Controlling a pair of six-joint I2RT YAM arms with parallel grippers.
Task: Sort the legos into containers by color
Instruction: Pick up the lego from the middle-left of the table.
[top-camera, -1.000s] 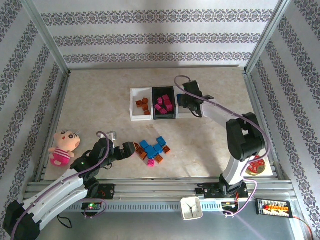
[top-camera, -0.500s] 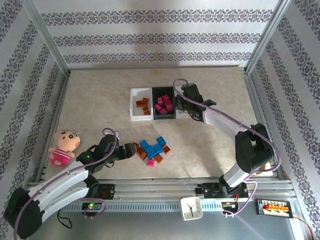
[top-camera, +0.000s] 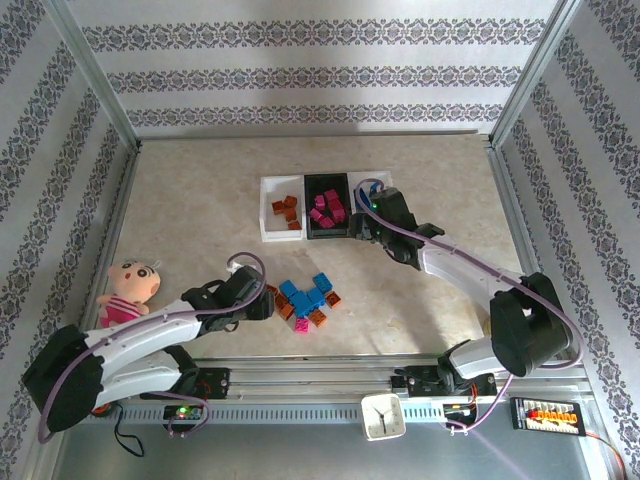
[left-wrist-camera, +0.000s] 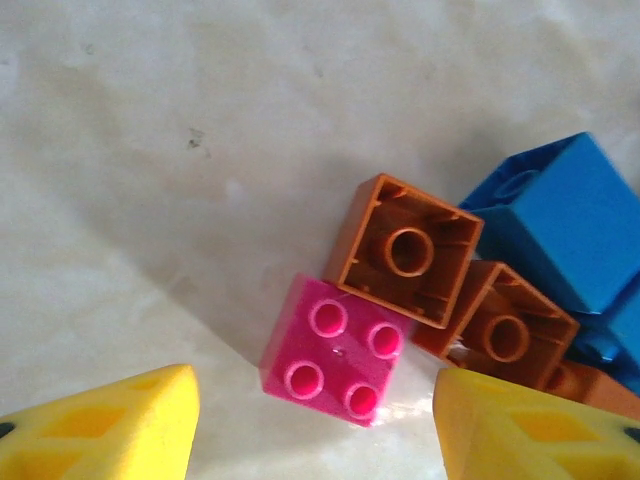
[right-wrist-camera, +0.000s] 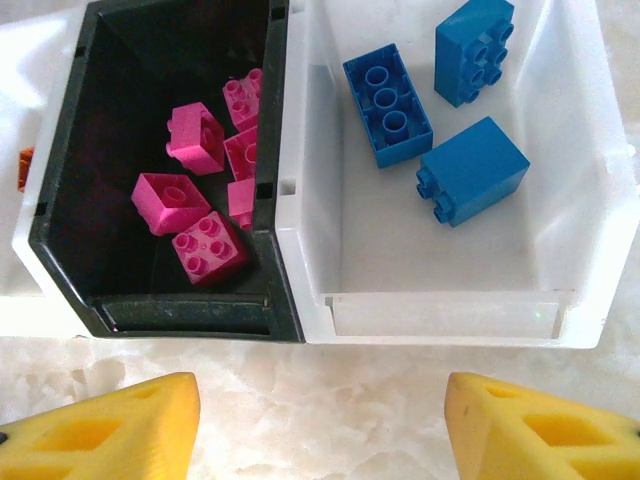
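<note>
A loose pile of legos lies at the table's front centre. My left gripper is open at the pile's left edge. Between and just ahead of its yellow fingers lies a magenta brick, studs up. Two upturned orange bricks and a blue brick sit beyond it. The three containers stand in a row: the left white bin holds orange bricks, the black bin magenta ones, the right white bin three blue ones. My right gripper is open and empty over bare table, just in front of the bins.
A pink plush doll lies at the front left. A small white clock stands on the front rail. A red object sits by the right arm's base. Patterned walls and metal rails close in the table.
My left gripper has come down at the pile's edge. My right gripper has drawn back from over the right white bin toward the front.
</note>
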